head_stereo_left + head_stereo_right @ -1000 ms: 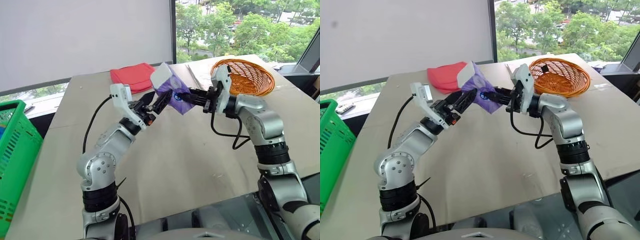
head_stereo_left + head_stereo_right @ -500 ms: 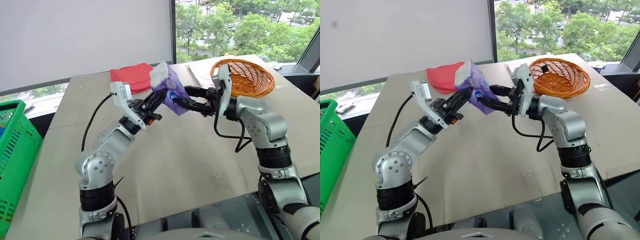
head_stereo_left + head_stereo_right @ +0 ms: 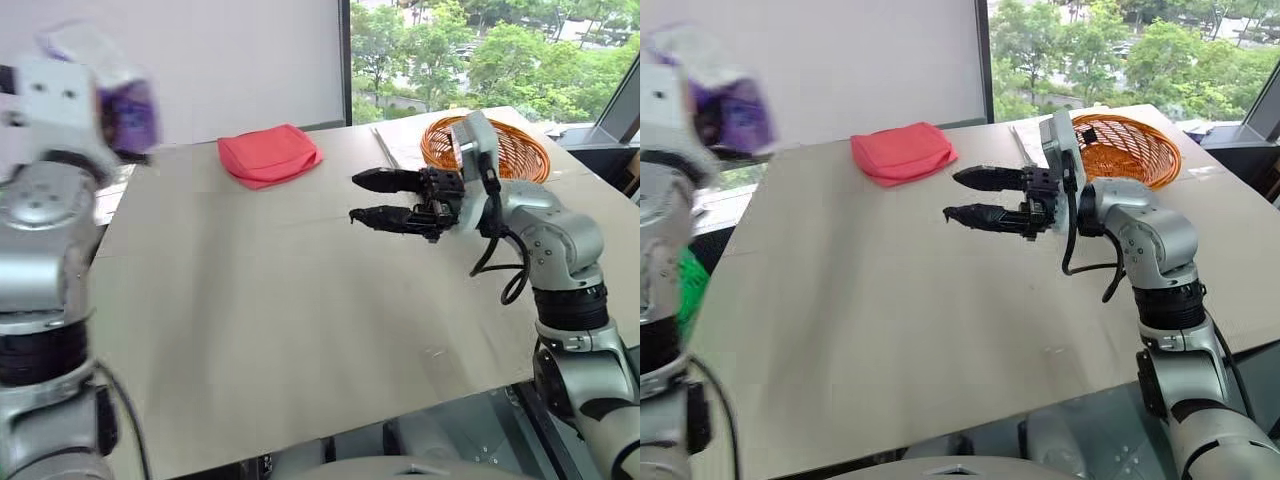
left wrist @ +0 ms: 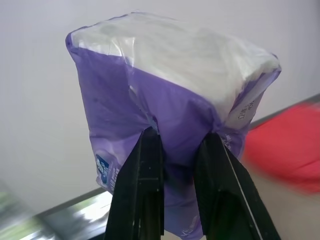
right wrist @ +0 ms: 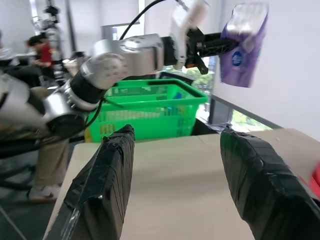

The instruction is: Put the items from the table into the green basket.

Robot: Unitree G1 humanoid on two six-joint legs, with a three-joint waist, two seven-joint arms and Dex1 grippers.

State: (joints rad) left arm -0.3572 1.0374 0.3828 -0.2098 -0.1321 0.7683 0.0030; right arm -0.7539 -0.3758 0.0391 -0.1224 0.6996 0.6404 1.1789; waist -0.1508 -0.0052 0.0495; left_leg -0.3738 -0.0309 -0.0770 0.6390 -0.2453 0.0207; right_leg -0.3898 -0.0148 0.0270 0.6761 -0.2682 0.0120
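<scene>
Well, the left gripper (image 4: 177, 190) pinches the purple tissue packet (image 4: 170, 125) between clenched fingers, while the right gripper (image 3: 365, 198) hangs spread and empty.

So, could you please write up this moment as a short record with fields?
held item: purple tissue packet, pinched low down between the left claw's fingers
left claw: shut on the packet, raised off to the side of the table, with the green basket beyond it in the right wrist view
right claw: open, holding nothing, above the table
on the table: red cloth pouch; orange wicker basket behind the right arm
drink can: not seen
</scene>
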